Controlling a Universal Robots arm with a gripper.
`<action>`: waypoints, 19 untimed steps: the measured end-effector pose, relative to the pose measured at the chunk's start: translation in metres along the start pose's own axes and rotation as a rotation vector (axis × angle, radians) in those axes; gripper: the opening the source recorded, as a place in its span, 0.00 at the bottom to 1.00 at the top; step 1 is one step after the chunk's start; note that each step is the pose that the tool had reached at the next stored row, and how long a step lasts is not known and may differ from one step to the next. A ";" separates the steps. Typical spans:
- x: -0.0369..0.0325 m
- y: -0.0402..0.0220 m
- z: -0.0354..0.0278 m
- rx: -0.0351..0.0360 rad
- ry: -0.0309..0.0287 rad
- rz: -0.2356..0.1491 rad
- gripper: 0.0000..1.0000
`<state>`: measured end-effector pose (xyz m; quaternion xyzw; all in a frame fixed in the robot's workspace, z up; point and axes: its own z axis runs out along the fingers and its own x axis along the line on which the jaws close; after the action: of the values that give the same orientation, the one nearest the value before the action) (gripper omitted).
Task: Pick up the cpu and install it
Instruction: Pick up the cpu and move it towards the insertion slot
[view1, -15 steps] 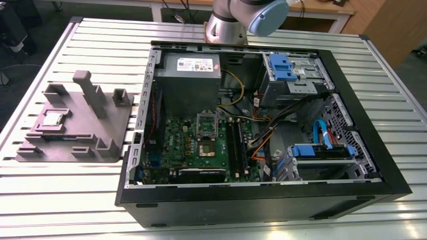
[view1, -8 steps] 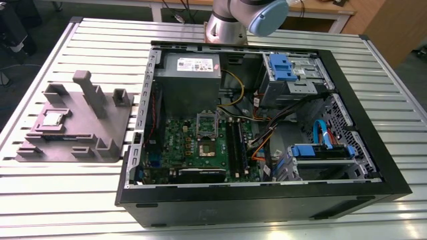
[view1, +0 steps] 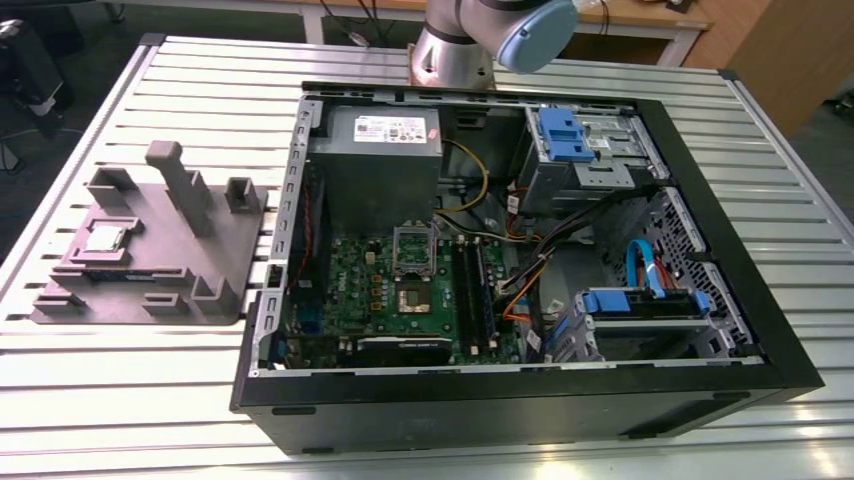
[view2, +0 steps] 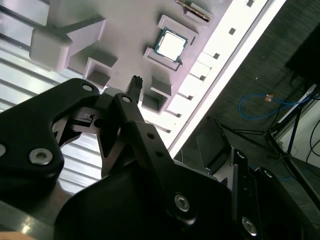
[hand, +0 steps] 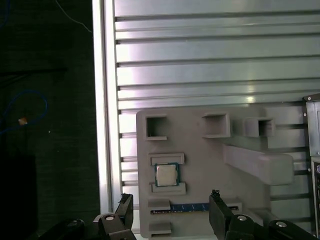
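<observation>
Silver-topped and green-rimmed, the cpu lies flat in a shallow seat of the gray fixture, held between two raised lips near the fixture's edge farthest from the computer case. Fixture and case both stand on the slatted metal counter. In the first wrist view the end effector hangs above the fixture with its fingers spread wide and nothing between them. The cpu sits apart from both tips, untouched. By my judgement this is the approach to the pick-up, with no grasp made. A clean grasp would call for centring over the chip and closing on its two free edges, clear of the fixture's lips. The socket inside the case, on the exterior view's right of the fixture, looks open.
</observation>
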<state>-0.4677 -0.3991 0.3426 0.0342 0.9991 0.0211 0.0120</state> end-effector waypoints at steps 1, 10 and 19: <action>-0.0001 0.0000 0.0008 0.0003 0.0029 0.000 0.71; -0.0002 -0.0001 0.0015 0.0011 0.0159 0.001 0.71; -0.0001 -0.0003 0.0057 0.0003 0.0200 -0.067 0.71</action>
<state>-0.4674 -0.3992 0.3368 0.0004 0.9998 0.0209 0.0027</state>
